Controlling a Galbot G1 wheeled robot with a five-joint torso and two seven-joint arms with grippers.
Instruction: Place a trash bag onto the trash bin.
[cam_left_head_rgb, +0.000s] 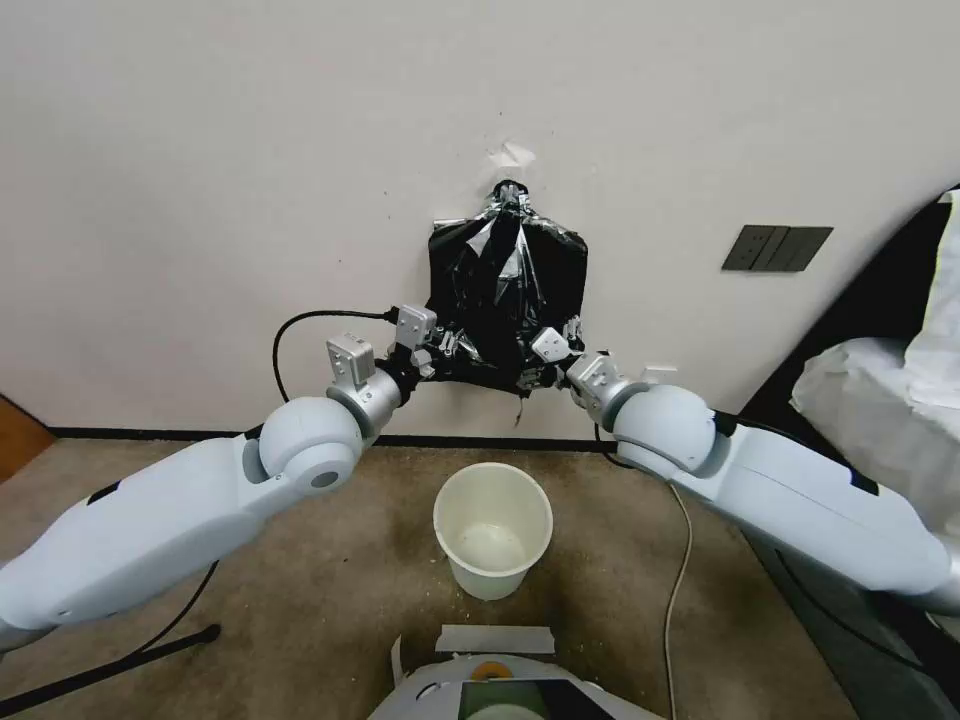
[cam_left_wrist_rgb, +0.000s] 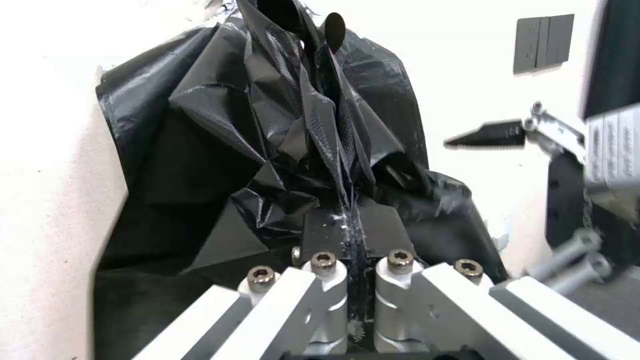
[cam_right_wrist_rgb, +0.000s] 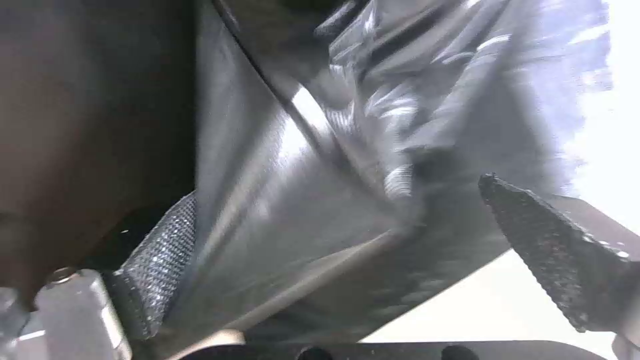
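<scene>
A bundle of black bags (cam_left_head_rgb: 508, 290) hangs on the wall from a taped, gathered top. Its loose, crinkled front sheet is the trash bag (cam_left_wrist_rgb: 267, 130). My left gripper (cam_left_head_rgb: 447, 347) is at the bundle's lower left corner, shut on a fold of that bag (cam_left_wrist_rgb: 351, 232). At the lower right corner, my right gripper (cam_left_head_rgb: 545, 365) stands open, with glossy black plastic (cam_right_wrist_rgb: 320, 165) lying between its spread fingers (cam_right_wrist_rgb: 553, 250). The cream-white trash bin (cam_left_head_rgb: 500, 575) stands upright on the floor below the bags, between my two arms, with nothing in it.
A dark switch plate (cam_left_head_rgb: 778, 248) is on the wall to the right. White plastic-wrapped bulk (cam_left_head_rgb: 870, 400) and a dark panel crowd the right side. A cable (cam_left_head_rgb: 680, 580) trails across the brown floor, and a tape strip (cam_left_head_rgb: 497, 638) lies before my base.
</scene>
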